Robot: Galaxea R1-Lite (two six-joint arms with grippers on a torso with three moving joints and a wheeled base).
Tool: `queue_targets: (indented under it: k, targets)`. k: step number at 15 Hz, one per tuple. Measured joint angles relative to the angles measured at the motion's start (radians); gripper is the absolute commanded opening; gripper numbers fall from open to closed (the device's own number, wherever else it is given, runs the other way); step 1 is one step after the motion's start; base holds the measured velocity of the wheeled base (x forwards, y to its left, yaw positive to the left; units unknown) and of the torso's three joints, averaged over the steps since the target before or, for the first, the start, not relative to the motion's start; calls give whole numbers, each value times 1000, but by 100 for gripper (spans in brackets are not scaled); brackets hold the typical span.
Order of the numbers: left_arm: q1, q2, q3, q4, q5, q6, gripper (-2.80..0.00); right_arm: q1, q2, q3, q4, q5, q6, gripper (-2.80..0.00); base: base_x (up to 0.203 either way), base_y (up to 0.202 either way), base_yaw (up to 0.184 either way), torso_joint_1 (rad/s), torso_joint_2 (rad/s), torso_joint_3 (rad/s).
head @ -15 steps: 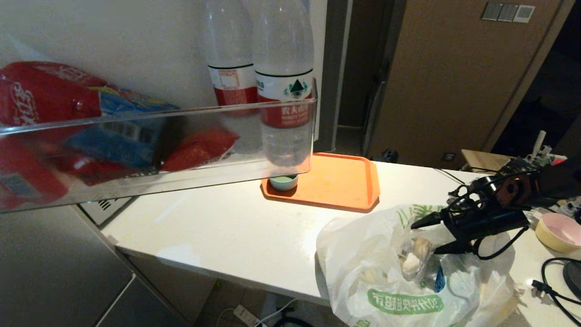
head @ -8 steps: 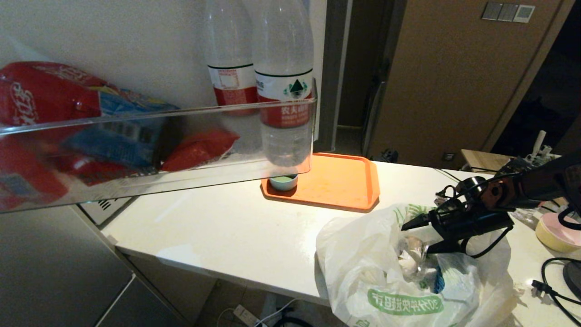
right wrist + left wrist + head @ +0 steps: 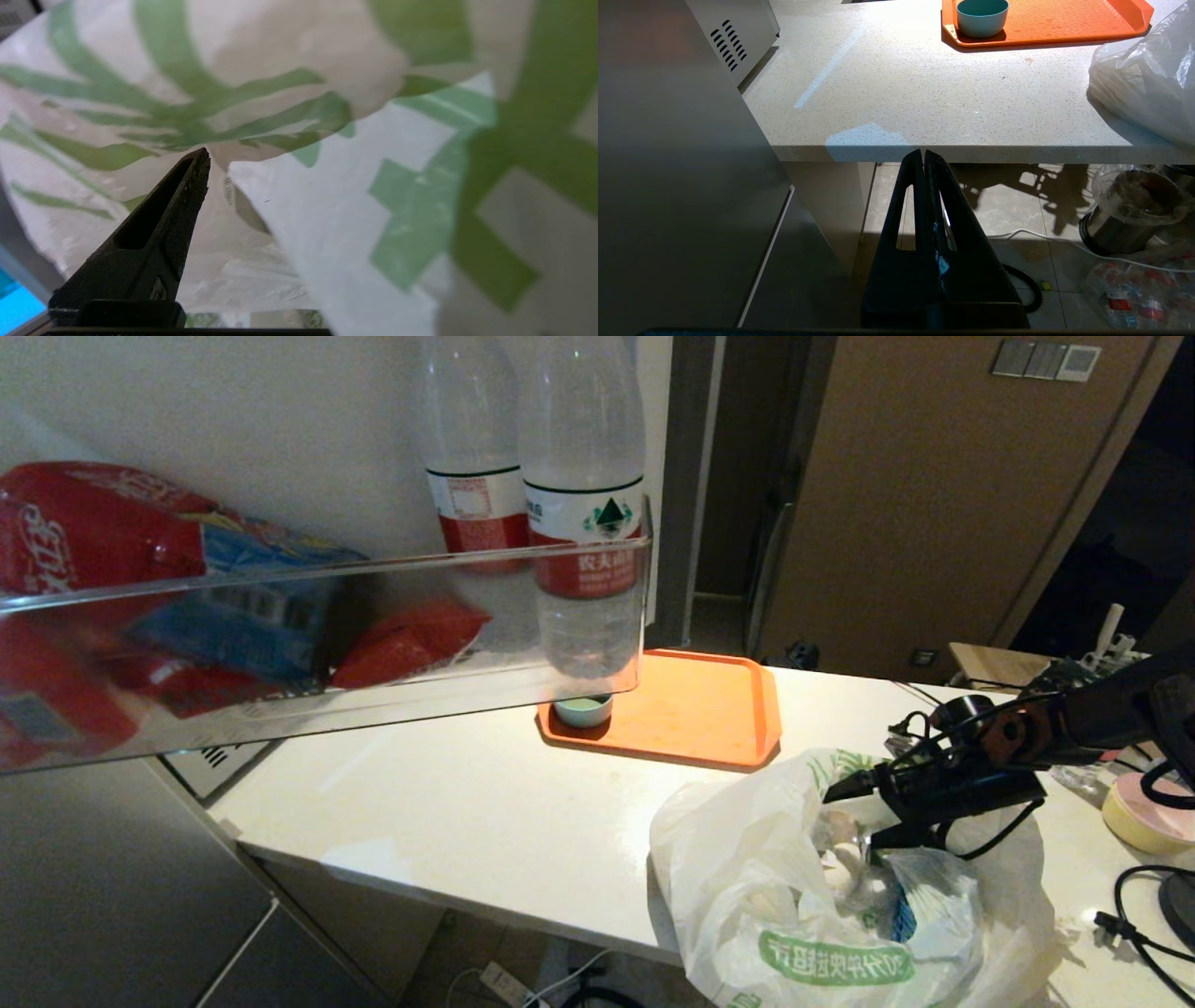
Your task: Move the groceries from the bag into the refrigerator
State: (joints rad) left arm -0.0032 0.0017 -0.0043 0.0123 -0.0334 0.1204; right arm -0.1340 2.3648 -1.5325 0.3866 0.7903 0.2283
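The white plastic shopping bag [image 3: 840, 887] with green printing sits on the pale countertop [image 3: 485, 803] at about 4 o'clock in the head view, near the counter's front edge, its mouth gaping upward. Inside it lie the groceries [image 3: 864, 882]: pale lumps in clear wrap, and beside them a piece of packaging with a blue edge. The right gripper [image 3: 854, 817] reaches in from 3 o'clock, its two black fingers spread wide apart at the bag's mouth, one above the other, grasping nothing; in the right wrist view one finger [image 3: 154, 242] lies against the green-striped plastic.

At 10 to 11 o'clock from the bag an orange tray [image 3: 700, 709] rests on the counter, a small green cup [image 3: 583, 710] on its near left corner. At 9 to 11 o'clock the open refrigerator door's clear shelf [image 3: 317, 644] holds two water bottles with red labels [image 3: 583, 523] and red and blue snack packs [image 3: 215, 607]. At 3 o'clock, past the arm, stands a pink-lined bowl [image 3: 1144, 812].

The left gripper [image 3: 923, 158] hangs below the counter edge beside the grey-steel refrigerator [image 3: 668, 186], fingers pressed together, empty.
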Motion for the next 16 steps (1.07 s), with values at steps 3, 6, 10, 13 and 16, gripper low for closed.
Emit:
queue_targets:
  k: [3, 6, 10, 13, 16]
  targets:
    - [0, 0, 0, 0, 0, -1, -280, 10, -17, 22, 0, 5, -9, 0, 0, 0, 0, 0, 0, 0]
    - [0, 0, 0, 0, 0, -1, -280, 21, -22, 55, 1, 0, -23, 0, 0, 0, 0, 0, 0, 0]
    - [0, 0, 0, 0, 0, -1, -280, 26, -16, 61, 0, 0, -25, 0, 0, 0, 0, 0, 0, 0]
    - [0, 0, 1, 0, 0, -1, -280, 27, -9, 57, -1, -4, -26, 0, 0, 0, 0, 0, 0, 0]
    - [0, 0, 0, 0, 0, -1, -280, 27, -8, 62, 1, -9, -30, 0, 0, 0, 0, 0, 0, 0]
